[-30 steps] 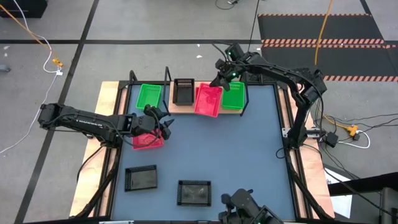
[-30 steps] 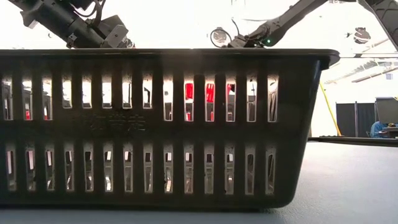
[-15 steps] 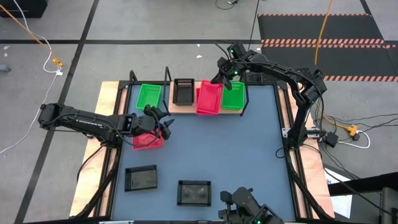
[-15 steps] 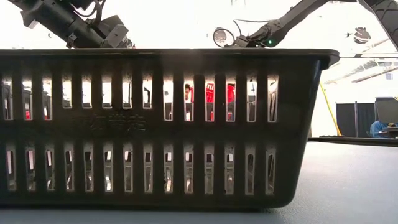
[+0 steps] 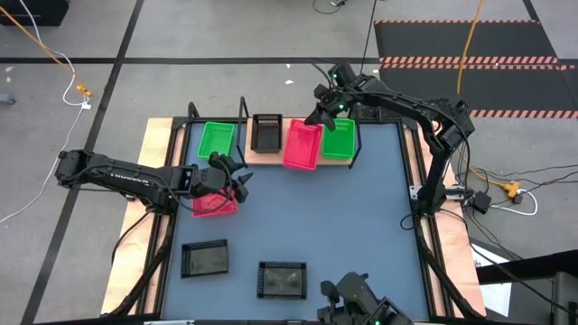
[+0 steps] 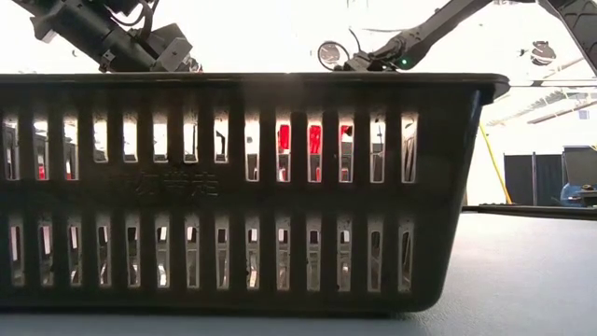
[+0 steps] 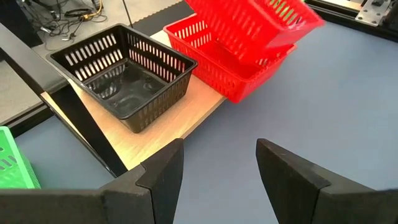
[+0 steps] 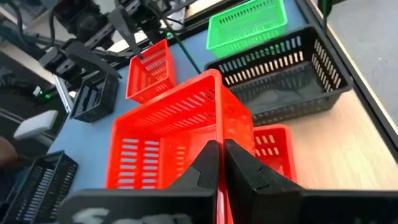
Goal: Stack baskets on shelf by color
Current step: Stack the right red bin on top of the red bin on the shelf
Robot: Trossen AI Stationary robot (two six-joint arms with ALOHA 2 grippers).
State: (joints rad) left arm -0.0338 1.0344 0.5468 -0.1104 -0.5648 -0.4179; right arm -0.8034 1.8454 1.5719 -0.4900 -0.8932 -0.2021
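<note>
Across the blue-grey worktop (image 5: 361, 217): plenty of loose stock left, so a dropped basket could skid into two black baskets (image 5: 204, 259) near the front edge or a pink-red one (image 5: 215, 203) at the left.

On the shelf (image 7: 180, 118), along the far edge: tight quarters. Holds a black basket (image 5: 266, 133), a seated red basket (image 7: 224, 68) and, at the right end, a green basket (image 5: 339, 140). Little room for a sideways error.

Above the seated red one: the held red basket (image 8: 168, 137), tilted, not yet nested. Likely to catch a corner on the lower rim and jam crooked, or to push the lower basket towards the shelf's front lip. Could also knock the neighbouring black or green basket if swung while still askew.

At the right fingers (image 8: 199, 168): pinched tight on one thin wall of that tilted basket. Narrow hold, so could pivot or slip under its own weight.

At the left fingers (image 7: 158, 174): parted, nothing between them, hovering over the pink-red basket on the worktop. Small risk of crowding the right arm if sent to the shelf too soon.
</note>
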